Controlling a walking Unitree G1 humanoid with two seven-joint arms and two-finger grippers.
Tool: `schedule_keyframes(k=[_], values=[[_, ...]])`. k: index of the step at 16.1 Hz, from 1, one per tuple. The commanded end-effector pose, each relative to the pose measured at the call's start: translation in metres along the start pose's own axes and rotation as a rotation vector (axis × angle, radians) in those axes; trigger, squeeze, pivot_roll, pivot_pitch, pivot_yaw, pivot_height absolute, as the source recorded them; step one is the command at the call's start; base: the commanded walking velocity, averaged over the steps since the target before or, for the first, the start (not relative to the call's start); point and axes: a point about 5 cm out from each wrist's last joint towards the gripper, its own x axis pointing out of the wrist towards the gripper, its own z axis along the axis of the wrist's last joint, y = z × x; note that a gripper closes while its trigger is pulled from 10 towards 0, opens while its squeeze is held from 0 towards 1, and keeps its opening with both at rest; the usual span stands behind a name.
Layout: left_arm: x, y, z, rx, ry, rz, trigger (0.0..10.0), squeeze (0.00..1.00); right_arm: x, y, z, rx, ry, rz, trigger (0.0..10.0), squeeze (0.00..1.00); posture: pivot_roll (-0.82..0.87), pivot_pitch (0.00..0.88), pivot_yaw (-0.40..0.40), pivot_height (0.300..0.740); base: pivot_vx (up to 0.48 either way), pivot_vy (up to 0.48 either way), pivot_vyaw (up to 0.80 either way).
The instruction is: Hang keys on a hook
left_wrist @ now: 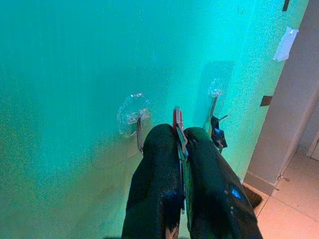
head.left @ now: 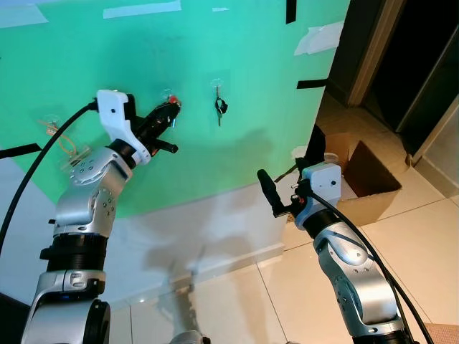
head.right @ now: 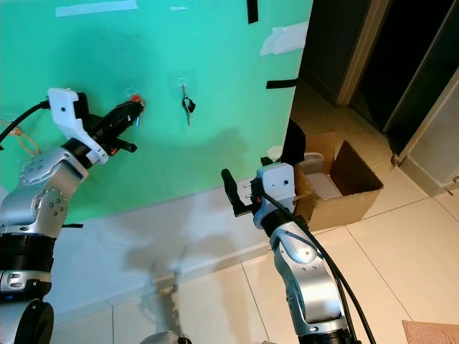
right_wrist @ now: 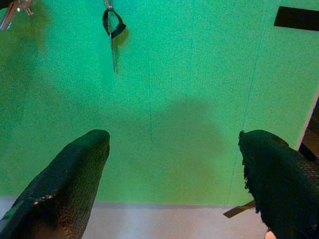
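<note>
My left gripper [left_wrist: 180, 142] is pinched shut on the keys [left_wrist: 177, 124], held up at the green wall [head.left: 237, 143]. The clear hook [left_wrist: 135, 117] sits just beside my fingertips, slightly to one side, its prong pointing out toward me. My right gripper [right_wrist: 174, 164] hangs wide open and empty, well apart.
</note>
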Motion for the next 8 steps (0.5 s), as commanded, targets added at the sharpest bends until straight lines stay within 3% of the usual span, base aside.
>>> schedule_keyframes(k=[1, 8], values=[[0.005, -0.001, 0.003, 0.016, -0.001, -0.013, 10.0, 0.0, 0.001, 0.001, -0.001, -0.003, -0.001, 0.001, 10.0, 0.0, -0.02, 0.0, 0.072, 0.74, 0.0, 0.0, 0.0], [-0.003, 0.015, 0.0, 0.098, 0.032, 0.099, 10.0, 0.0, 0.0, 0.001, 0.003, -0.026, -0.01, 0.028, 10.0, 0.0, -0.02, 0.0, 0.077, 0.74, 0.0, 0.0, 0.0]])
